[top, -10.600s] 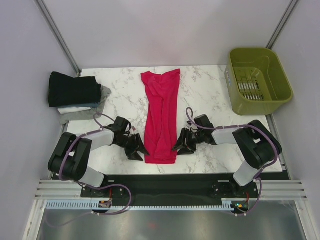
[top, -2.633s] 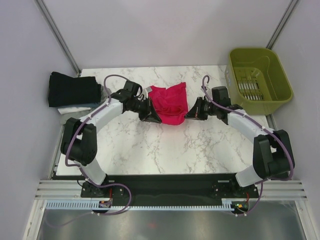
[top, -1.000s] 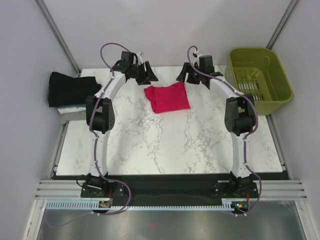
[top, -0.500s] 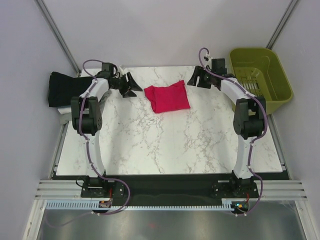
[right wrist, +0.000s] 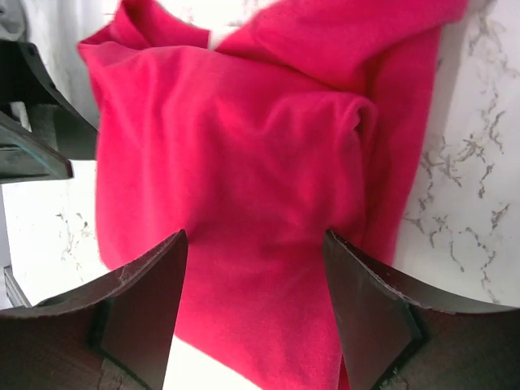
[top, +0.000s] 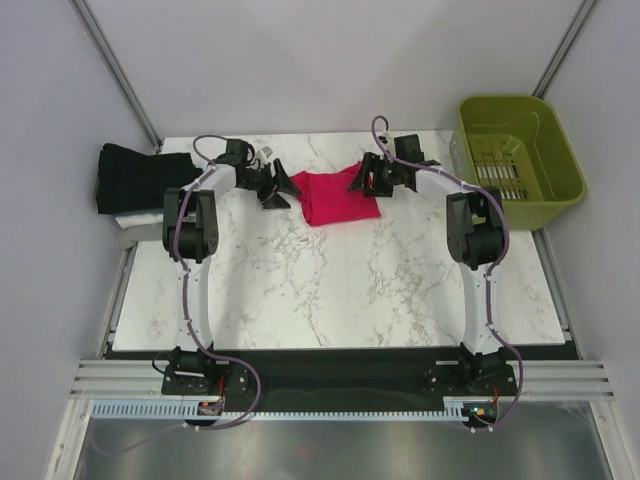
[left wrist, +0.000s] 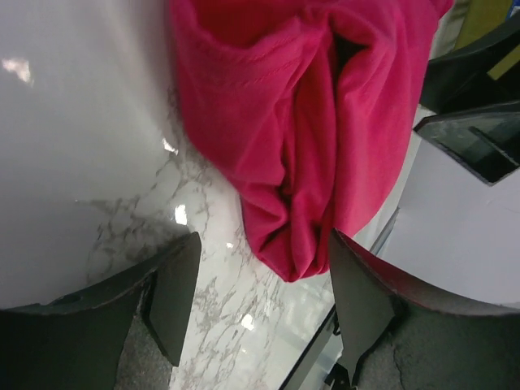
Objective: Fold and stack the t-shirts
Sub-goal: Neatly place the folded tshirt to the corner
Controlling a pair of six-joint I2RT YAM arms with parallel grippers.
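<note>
We have the left tool (top: 279, 186) spread wide with nothing gripped, its fingers (left wrist: 175, 292) standing either side of a folded corner of the pink t-shirt (top: 338, 198). The right tool (top: 361, 180) is wide too, straddling the shirt's opposite edge. Cloth lies between its fingers, but we cannot tell whether it touches them. The shirt lies folded on the worktop (top: 330, 290), between the two tools. To the left of the left tool, well apart, sits the folded black t-shirt (top: 140, 178). To the right of the right tool stands the green basket (top: 520, 150).
</note>
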